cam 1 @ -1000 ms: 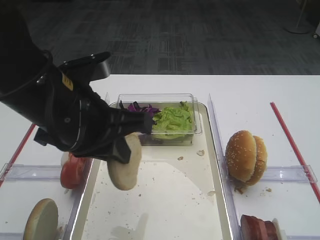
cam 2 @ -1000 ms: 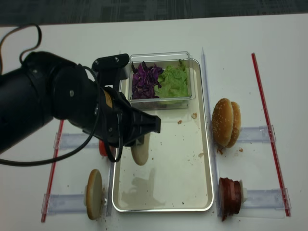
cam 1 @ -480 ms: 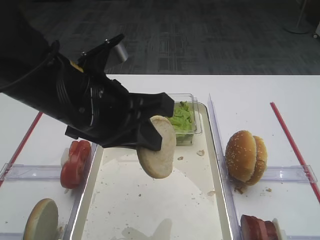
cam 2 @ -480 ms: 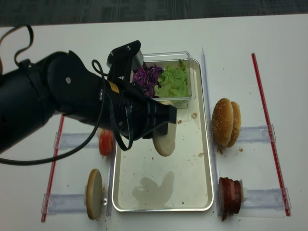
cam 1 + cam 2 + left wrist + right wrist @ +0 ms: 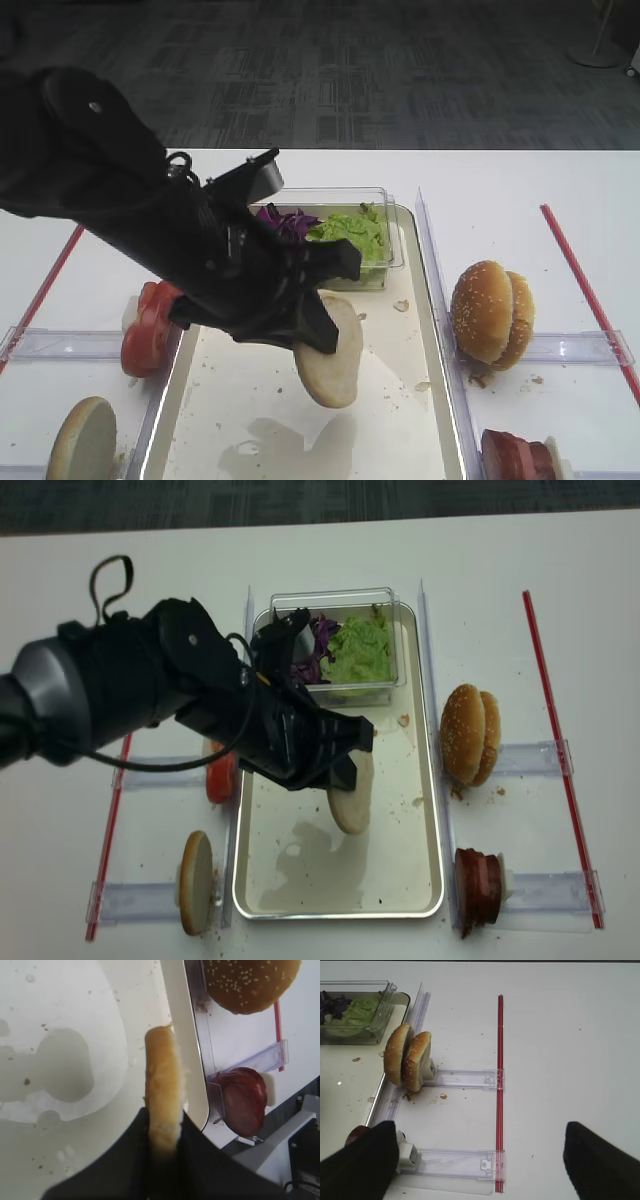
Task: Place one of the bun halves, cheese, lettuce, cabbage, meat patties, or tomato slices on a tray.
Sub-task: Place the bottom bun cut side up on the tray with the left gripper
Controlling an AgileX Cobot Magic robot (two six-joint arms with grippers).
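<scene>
tray (image 5: 432, 330): metal, glossy rim, scuffed cream floor
tub (image 5: 392, 630): clear plastic
bun half (image 5: 330, 352): matt, pale
counter (image 5: 560, 1040): smooth white

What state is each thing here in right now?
Left end effector: shut on the bun half.
Bun half: held on edge above the tray.
Tray: crumbs on its visible floor.
Clear tub: open, holding lettuce and cabbage.
Sesame buns: standing on edge.

Above the cream, crumb-speckled steel tray (image 5: 432, 330) hangs a pale tan bun half (image 5: 330, 352), behind it purple cabbage (image 5: 283, 219) and bright green lettuce (image 5: 350, 233), right of it golden sesame-seeded buns (image 5: 491, 313).
</scene>
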